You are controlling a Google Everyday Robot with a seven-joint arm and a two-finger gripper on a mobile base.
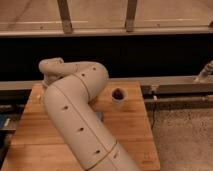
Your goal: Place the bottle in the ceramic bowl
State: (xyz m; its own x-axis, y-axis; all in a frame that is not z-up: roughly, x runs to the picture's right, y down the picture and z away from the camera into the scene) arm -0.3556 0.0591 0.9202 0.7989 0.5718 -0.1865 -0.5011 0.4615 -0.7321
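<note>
Camera view | end effector clenched, hidden behind arm (75, 115), left of frame | you can't confirm bottle held; blind carry may miss bowl

Wooden table (131, 131): 1 white cup (118, 98) upright.

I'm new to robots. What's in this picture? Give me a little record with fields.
arm: cream, bent over the table, covering much of it
gripper: hidden behind the arm's bend; shut; whether it holds anything cannot be seen
table: wooden slats
cup: white, dark inside, upright near the table's far edge, apart from the arm
bottle: not visible
ceramic bowl: not visible
</note>
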